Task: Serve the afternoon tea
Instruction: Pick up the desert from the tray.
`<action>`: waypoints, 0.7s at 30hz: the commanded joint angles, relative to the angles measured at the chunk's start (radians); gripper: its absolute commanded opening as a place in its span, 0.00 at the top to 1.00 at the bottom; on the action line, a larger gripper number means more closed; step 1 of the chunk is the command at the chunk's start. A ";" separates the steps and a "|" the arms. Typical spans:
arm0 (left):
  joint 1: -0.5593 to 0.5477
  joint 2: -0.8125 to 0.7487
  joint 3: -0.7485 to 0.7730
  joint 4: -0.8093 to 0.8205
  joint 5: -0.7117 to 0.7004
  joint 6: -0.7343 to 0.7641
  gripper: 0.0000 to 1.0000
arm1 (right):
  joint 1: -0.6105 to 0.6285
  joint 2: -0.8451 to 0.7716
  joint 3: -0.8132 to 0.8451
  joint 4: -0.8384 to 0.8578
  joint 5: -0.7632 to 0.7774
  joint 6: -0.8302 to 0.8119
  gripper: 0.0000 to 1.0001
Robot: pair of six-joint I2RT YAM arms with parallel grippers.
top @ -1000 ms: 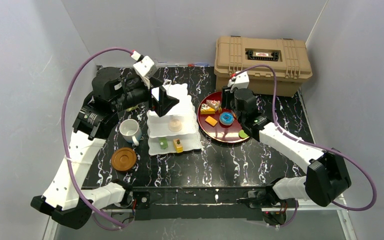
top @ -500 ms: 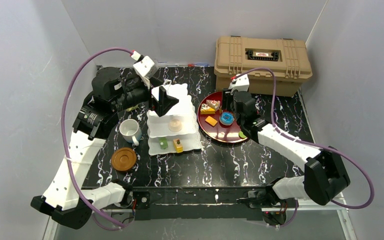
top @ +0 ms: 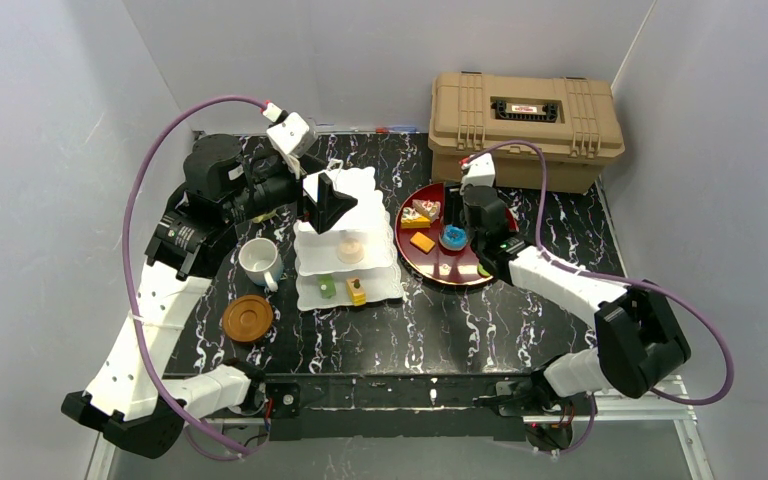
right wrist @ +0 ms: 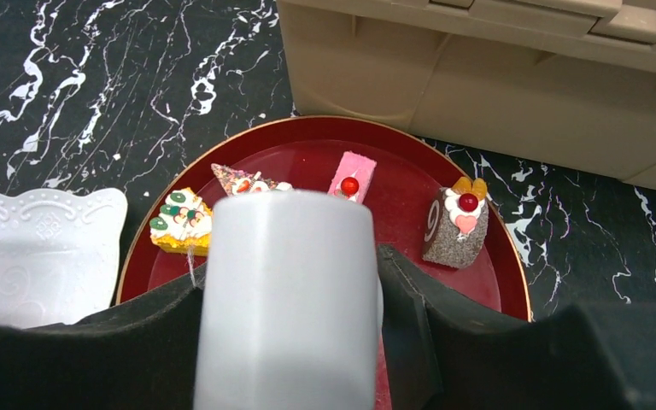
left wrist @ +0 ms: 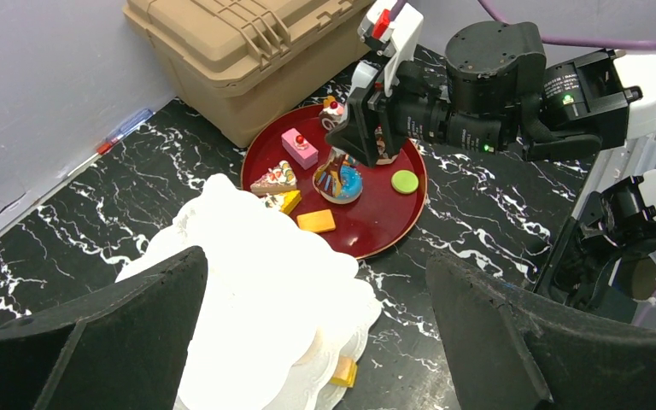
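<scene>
Drawing right elbow inward since a second ago and nudging right pincer point(left wrist: 342, 154) slightly nearer across tray point(left wrist: 367, 231); keeping left pincer point(top: 328, 205) unmoved. Keeping right pincer part open around pale cylinder point(right wrist: 286, 290), perhaps a toy pastry, though too close to the lens for telling. Hanging that pincer over tray, with donut point(top: 451, 237) just below its tips. Showing, ahead of it toward case point(top: 525, 125), pink slab point(right wrist: 351, 178) and chocolate roll point(right wrist: 453, 226); on its stand side, wedge point(right wrist: 243, 181) and yellow cake point(right wrist: 181, 224); nearer the bases than its tips, green disc point(left wrist: 405, 181) and orange square point(left wrist: 317, 220), all lying on tray. Spreading left pincer wide, gripping nothing, above stand point(top: 382, 282), with top tier framed between its fingers. Carrying, on tiers below that pincer, cream pastry point(top: 350, 250) in the middle, green pastry point(top: 329, 287) and yellow pastry point(top: 357, 292) side by side on the lowest. Leaving mug point(top: 258, 260) upright, nearer the bases than left pincer and just beside stand, with coaster point(top: 247, 317) near mug on the side away from that pincer, flat on table point(top: 460, 320).
</scene>
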 commanded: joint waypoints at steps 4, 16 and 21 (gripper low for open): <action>0.001 -0.017 0.028 -0.005 0.008 0.005 0.02 | -0.010 0.005 -0.013 0.082 0.001 0.023 0.36; 0.001 -0.017 0.029 -0.003 0.010 0.003 0.02 | -0.022 0.026 -0.039 0.087 -0.019 0.031 0.35; 0.001 -0.017 0.032 -0.005 0.012 0.000 0.02 | -0.023 0.043 -0.044 0.087 -0.037 0.041 0.35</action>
